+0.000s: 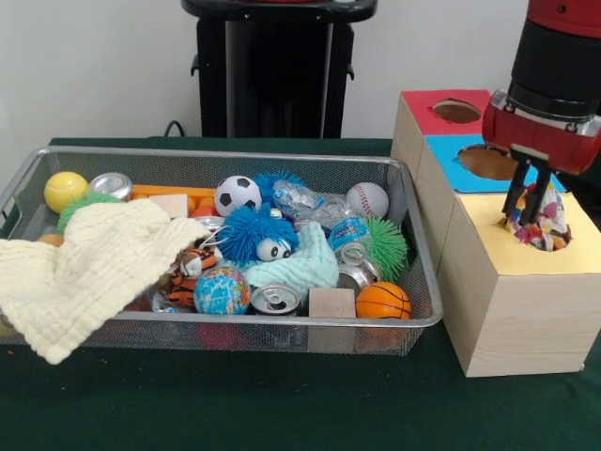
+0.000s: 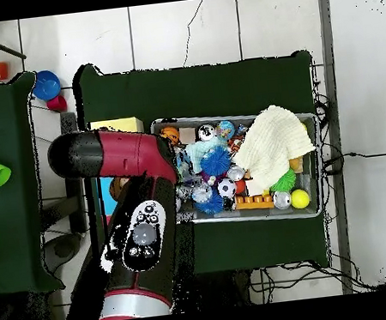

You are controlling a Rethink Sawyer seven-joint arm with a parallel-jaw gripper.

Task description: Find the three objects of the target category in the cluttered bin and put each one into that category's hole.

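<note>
My gripper hangs over the yellow-surround hole in the largest pale wooden box, at the right of the front view. It is shut on a white confetti cloth, which bunches around the fingers and dips into the hole. The wire mesh bin stands to the left, full of clutter. No other confetti cloth shows in it. In the overhead view the arm hides the gripper and the hole. The bin lies beside it.
A big pale-yellow waffle cloth drapes over the bin's left front rim. A mint-green cloth, balls, cans and wooden blocks fill the rest. Behind the yellow hole are the blue-surround hole and the red-surround hole.
</note>
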